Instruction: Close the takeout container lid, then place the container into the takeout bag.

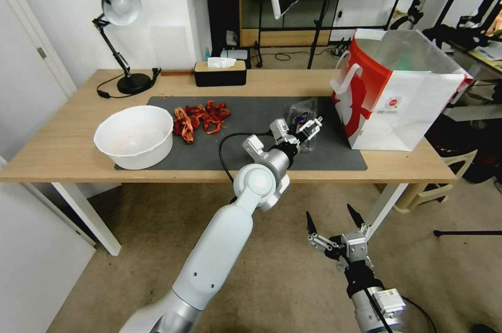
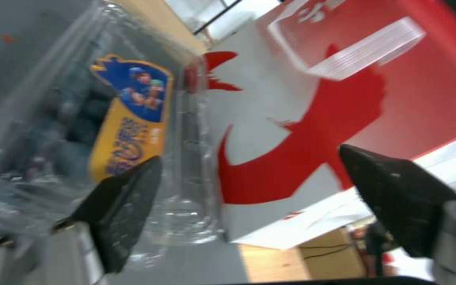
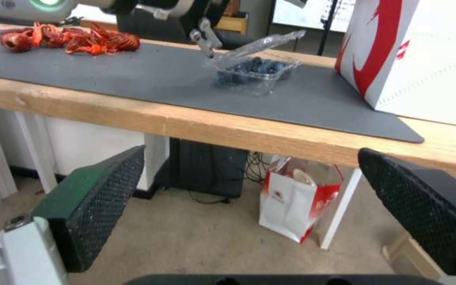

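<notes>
The left gripper (image 1: 299, 131), fingers spread wide and holding nothing, hovers at the clear ribbed takeout container (image 3: 254, 70), its lid (image 3: 259, 42) half-raised. The right gripper (image 1: 334, 218) hangs open in front of the table, and the boxy paper takeout bag (image 1: 397, 98) stands beside the container

The boxy paper takeout bag (image 1: 397, 98) is red and white; the clear plastic clamshell container (image 3: 254, 71) holds dark blue berries; its lid (image 2: 128, 118) label is yellow and blue.

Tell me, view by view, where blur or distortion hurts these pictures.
Head view: wide-angle bending, the takeout bag leans outward. Left wrist view: soft motion blur smears the lid. Right wrist view: fairly sharp, the blueberries in the takeout container are distinct.
</notes>
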